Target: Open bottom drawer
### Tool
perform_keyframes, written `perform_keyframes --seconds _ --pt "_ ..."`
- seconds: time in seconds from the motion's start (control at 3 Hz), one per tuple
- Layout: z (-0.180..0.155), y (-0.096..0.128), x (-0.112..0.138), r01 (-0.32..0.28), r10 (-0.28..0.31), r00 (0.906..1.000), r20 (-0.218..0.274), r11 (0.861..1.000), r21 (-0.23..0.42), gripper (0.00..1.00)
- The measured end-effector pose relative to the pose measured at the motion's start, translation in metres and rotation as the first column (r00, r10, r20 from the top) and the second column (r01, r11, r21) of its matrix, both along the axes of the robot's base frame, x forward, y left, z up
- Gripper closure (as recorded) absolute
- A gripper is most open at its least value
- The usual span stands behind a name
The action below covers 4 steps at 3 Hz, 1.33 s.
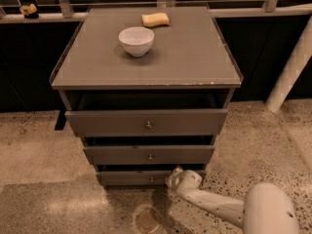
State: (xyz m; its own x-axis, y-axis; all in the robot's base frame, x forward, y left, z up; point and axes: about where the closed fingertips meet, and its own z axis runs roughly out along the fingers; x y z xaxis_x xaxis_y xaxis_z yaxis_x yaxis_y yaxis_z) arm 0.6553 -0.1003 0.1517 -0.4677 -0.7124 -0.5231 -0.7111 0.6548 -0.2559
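Observation:
A grey-brown cabinet holds three drawers with small brass knobs. The bottom drawer (127,178) is the lowest and shortest front, just above the floor, and stands slightly out from the frame. Its knob (151,180) shows at the centre. My gripper (171,176) is at the end of the white arm that comes in from the lower right. It sits at the bottom drawer's right part, just right of the knob. The wrist hides where the gripper meets the drawer.
The top drawer (146,122) and middle drawer (148,154) both stick out above the bottom one. A white bowl (136,41) and a yellow sponge (155,19) lie on the cabinet top. A white post (287,74) leans at the right. Speckled floor surrounds the cabinet.

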Motion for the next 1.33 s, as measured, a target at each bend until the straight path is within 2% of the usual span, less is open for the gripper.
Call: perform_keyframes --seconds 0.33,1.33 --pt "-0.005 -0.005 -0.011 -0.005 0.005 0.9998 -0.017 1.0 -0.013 1.0" --pt "0.001 -0.003 -0.023 0.007 -0.007 0.9993 -0.037 1.0 -0.003 1.0"
